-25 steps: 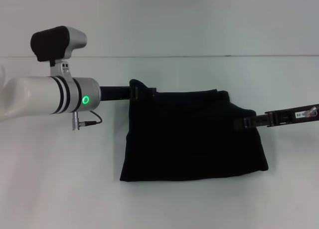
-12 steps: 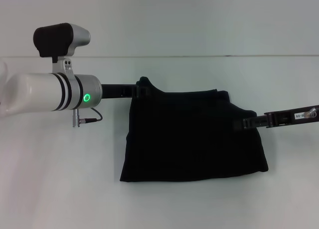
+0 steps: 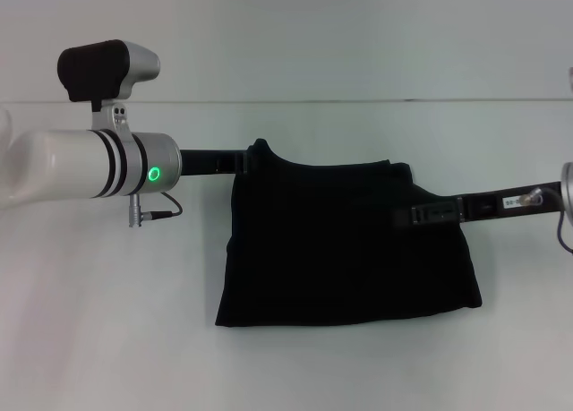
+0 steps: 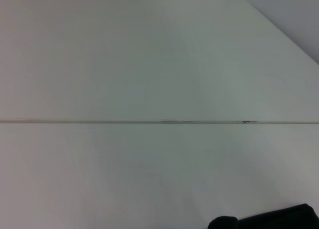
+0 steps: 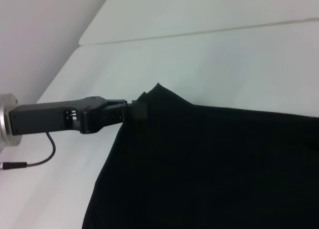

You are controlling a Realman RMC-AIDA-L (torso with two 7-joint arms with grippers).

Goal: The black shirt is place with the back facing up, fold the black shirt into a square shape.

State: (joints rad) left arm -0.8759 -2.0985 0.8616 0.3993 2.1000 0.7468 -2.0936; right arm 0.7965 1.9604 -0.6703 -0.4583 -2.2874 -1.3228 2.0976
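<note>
The black shirt lies mid-surface, already folded into a compact, roughly rectangular shape — probably one more fold or some squaring-up remains. The left hand grips its far left corner, pinching fabric; the right hand is not yet grasping the right edge. No lettering shows on the shirt.

The left arm reaches in horizontally from the left, its white wrist showing a green ring light, and the left tool is pinched shut on a raised upper-left corner of the black shirt. The right arm extends from the right, its right tool over the shirt's right part.
</note>
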